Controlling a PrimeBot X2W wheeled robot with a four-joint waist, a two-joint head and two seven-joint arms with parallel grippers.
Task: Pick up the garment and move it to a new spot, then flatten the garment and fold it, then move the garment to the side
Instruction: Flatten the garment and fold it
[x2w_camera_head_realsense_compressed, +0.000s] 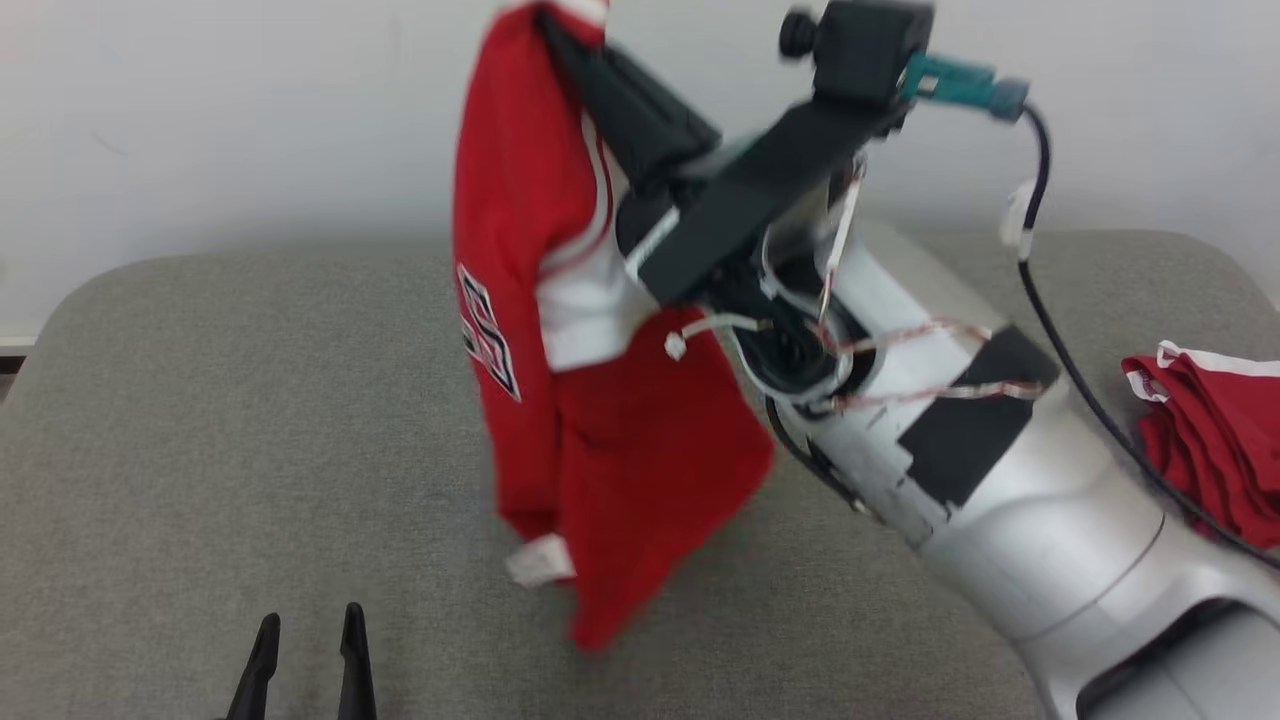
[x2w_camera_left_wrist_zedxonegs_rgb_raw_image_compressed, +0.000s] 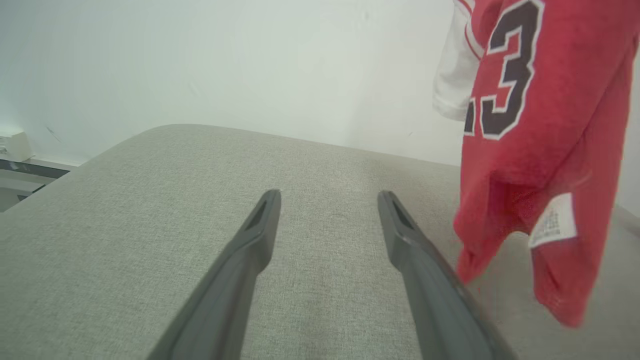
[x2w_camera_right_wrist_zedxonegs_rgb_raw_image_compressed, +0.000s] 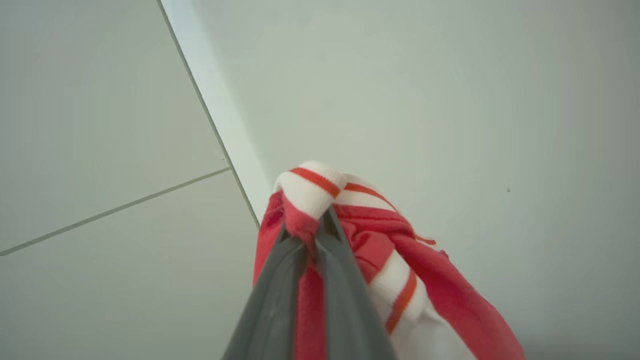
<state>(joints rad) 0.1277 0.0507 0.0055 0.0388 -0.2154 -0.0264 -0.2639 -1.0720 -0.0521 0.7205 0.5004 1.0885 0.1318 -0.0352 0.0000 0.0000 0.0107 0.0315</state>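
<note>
Currently, the right hand (x2w_camera_right_wrist_zedxonegs_rgb_raw_image_compressed: 307, 227) is clamping its two dark fingers tight on the white-and-red striped trim (x2w_camera_right_wrist_zedxonegs_rgb_raw_image_compressed: 312, 185) of a red garment (x2w_camera_head_realsense_compressed: 620, 470), a jersey with a dark number (x2w_camera_left_wrist_zedxonegs_rgb_raw_image_compressed: 500, 85) on it. It is holding the jersey high above the middle of a grey upholstered cushion (x2w_camera_head_realsense_compressed: 200, 420). The garment is hanging bunched and twisted, with its lowest corner and a white label (x2w_camera_head_realsense_compressed: 540, 560) dangling over the cushion's near middle. Whether the hem is brushing the fabric is hard to tell.

The left hand (x2w_camera_left_wrist_zedxonegs_rgb_raw_image_compressed: 328, 197) is hovering low at the near left, fingers spread wide and gripping nothing, just left of the hanging cloth. A second red garment (x2w_camera_head_realsense_compressed: 1215, 440) is lying folded at the right edge.

The step in hand is probably carrying the jersey to a new spot. Doing it well likely means lowering it over the bare left-middle of the cushion, well apart from the second garment. Letting the bottom edge land first and then drawing the top away should lay the cloth out rather than heaping it. The left hand is well placed for catching a free lower corner and spreading it. The grip is on the trim alone, so a smooth, unhurried motion is probably safest against swinging or slipping.
</note>
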